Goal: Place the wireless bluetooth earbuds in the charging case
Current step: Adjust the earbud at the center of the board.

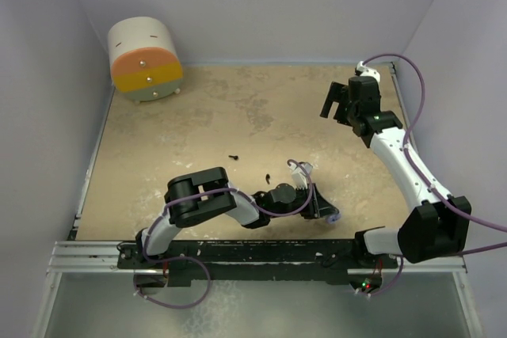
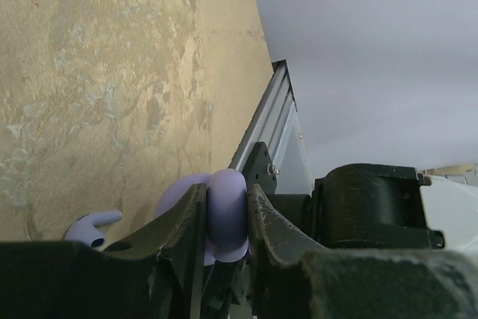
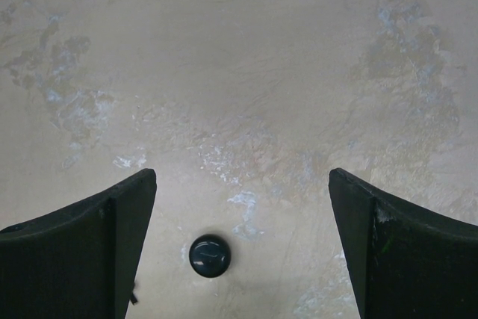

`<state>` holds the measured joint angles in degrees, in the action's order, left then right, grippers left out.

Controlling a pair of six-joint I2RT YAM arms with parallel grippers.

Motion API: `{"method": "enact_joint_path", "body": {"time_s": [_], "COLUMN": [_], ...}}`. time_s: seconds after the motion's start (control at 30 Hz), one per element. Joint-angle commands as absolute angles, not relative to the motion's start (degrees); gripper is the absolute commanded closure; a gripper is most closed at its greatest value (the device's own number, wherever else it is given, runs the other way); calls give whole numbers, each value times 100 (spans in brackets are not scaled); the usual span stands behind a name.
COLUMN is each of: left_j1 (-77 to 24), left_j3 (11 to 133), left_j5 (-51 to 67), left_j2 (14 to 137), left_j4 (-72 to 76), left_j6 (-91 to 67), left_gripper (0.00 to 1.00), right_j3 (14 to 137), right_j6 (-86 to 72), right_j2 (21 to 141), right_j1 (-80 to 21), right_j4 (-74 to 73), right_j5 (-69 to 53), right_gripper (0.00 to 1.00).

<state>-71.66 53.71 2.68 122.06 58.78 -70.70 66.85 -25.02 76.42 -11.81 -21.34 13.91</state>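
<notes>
The left gripper (image 2: 226,193) is clamped tight on the lavender charging case (image 2: 225,228) close to the near edge of the table (image 1: 238,108), and a lavender earbud (image 2: 93,226) lies just beside it. One black earbud (image 1: 234,156) and a second black earbud (image 1: 266,176) lie further left. The right gripper (image 3: 243,184) hangs spread wide and holds nothing, above a black round disc (image 3: 210,255)

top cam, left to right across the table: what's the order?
Orange-and-yellow drum → black earbud → second black earbud → left gripper, shut on a lavender object.
</notes>
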Motion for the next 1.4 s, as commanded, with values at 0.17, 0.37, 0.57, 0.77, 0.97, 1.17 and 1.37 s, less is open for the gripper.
{"method": "enact_joint_path", "body": {"time_s": [0.17, 0.37, 0.57, 0.77, 0.97, 1.17, 1.37], "left_j1": [-7100, -7003, -6906, -6793, -6605, -6382, -6182], "left_j3": [5369, 5253, 5078, 4886, 4611, 4392, 4302], "left_j5": [118, 134, 160, 161, 210, 269, 340], "left_j2": [12202, 12183, 12155, 12047, 11948, 11791, 11637], "left_j4": [6029, 6091, 6211, 6239, 6334, 6330, 6266], "left_j6": [-6786, -6798, -6834, -6785, -6790, -6709, -6627], "left_gripper": [100, 100, 100, 100, 100, 100, 100], "right_j3": [6611, 6603, 6618, 6593, 6527, 6438, 6348], "right_j6": [-2391, -2382, -2382, -2382, -2391, -2438, -2461], "right_j2": [7461, 7501, 7547, 7572, 7570, 7535, 7523], "right_j1": [-1143, -1143, -1143, -1143, -1143, -1143, -1143], "right_j4": [-1885, -1872, -1852, -1837, -1819, -1849, -1859], "right_j5": [1323, 1330, 1318, 1292, 1259, 1259, 1305], "right_gripper": [0, 0, 0, 0, 0, 0, 0]}}
